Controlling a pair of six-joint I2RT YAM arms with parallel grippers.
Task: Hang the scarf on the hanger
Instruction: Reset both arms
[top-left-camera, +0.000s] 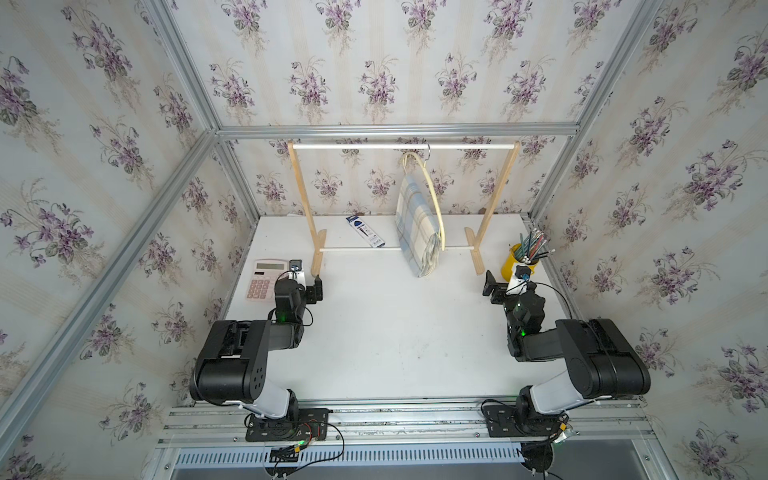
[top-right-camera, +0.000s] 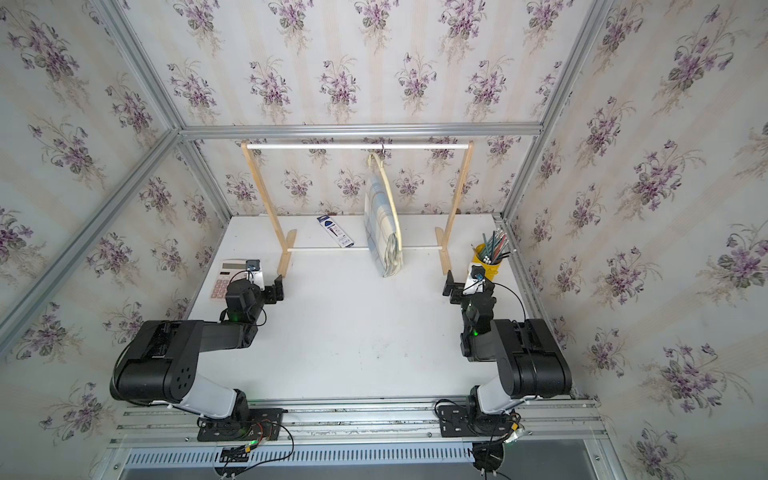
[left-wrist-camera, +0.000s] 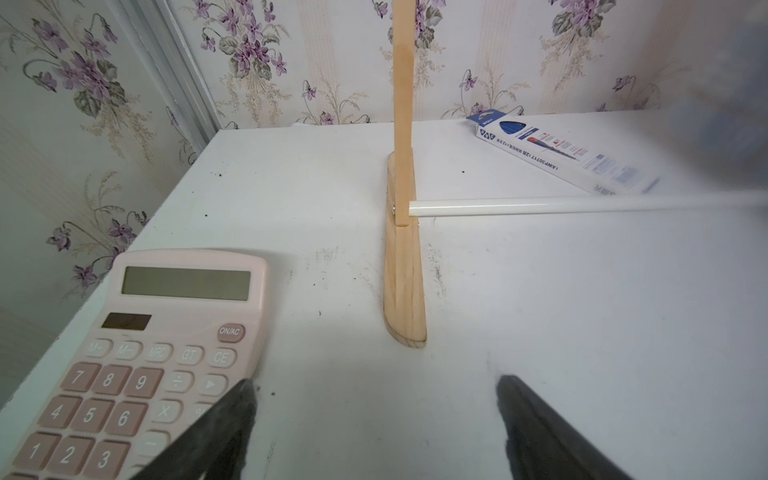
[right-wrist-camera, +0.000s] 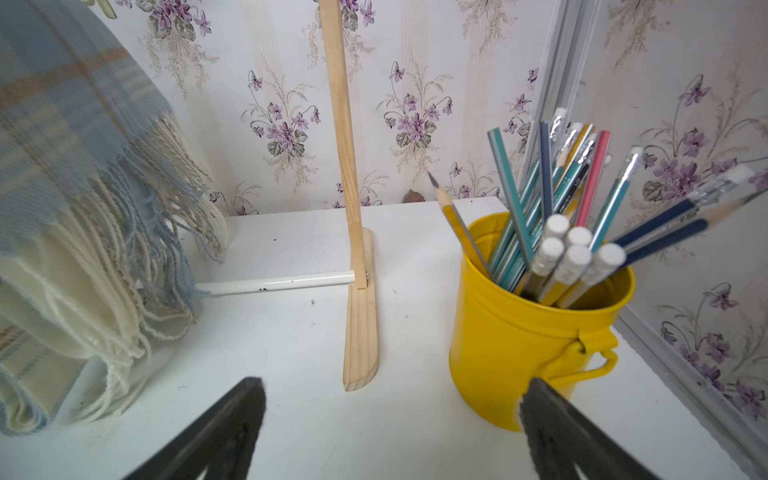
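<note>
Scarf (top-left-camera: 417, 224): draped over the hanger (top-left-camera: 431, 187) on the rack (top-left-camera: 301, 195), fringe down at the table.
Left gripper (top-left-camera: 318, 287), right gripper (top-left-camera: 491, 286): jaws wide, empty, well apart from the cloth.
Risk: uneven drape may slide off; any right-arm move could tip the pencil cup (top-left-camera: 513, 262).

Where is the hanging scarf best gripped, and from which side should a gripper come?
Probably the thick folded lower part of the scarf, above the fringe, with the right gripper coming from the arms' side. The cloth hangs from the hanger edge-on to the arms, so open jaws could close across its layers.
</note>
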